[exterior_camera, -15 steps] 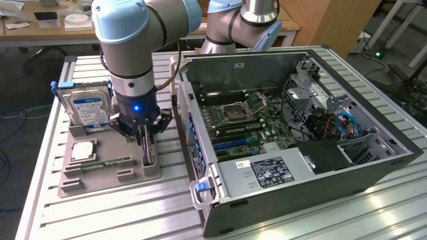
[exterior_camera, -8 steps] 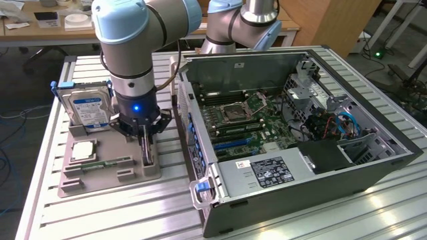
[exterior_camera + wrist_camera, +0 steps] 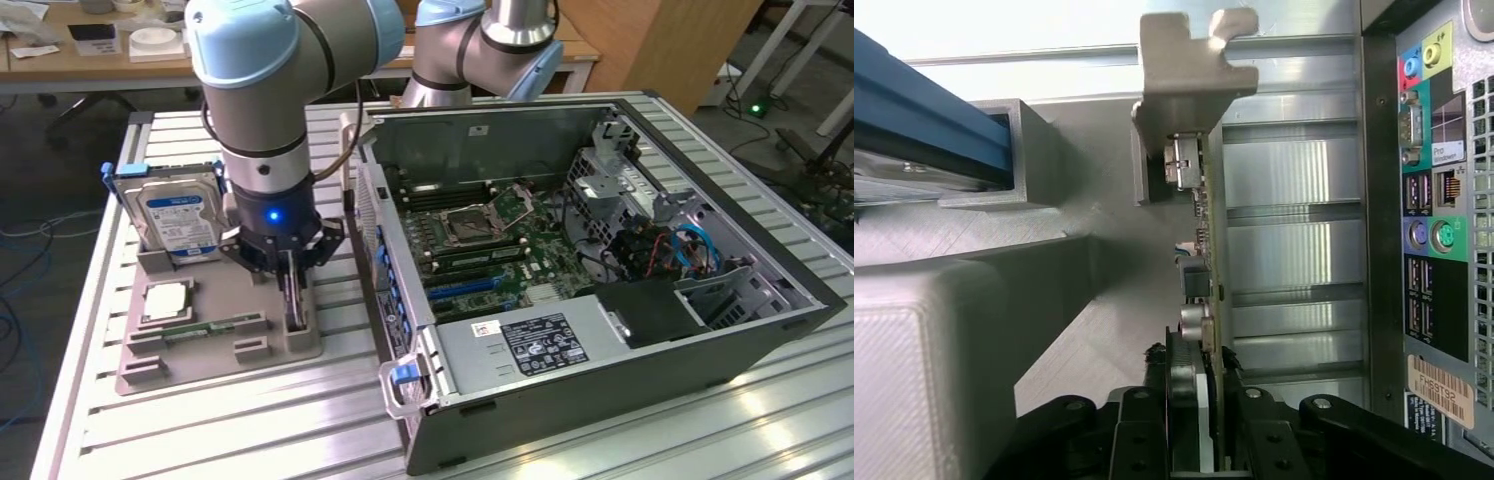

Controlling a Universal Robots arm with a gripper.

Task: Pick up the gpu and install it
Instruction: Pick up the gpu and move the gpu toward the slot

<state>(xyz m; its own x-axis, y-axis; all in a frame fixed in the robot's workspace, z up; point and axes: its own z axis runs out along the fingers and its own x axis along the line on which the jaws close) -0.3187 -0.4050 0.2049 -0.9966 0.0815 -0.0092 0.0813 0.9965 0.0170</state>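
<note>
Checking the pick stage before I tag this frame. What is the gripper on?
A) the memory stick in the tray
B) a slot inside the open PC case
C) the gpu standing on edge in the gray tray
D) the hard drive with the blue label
C: the gripper is down at the gray tray, and the wrist view shows its fingers closed on either side of the thin gpu board.

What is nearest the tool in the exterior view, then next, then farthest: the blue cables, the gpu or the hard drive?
1. gpu, held in the tool, at the tray.
2. hard drive, standing in the tray, toward the exterior view's left.
3. blue cables, inside the case, far toward the exterior view's right.
</note>
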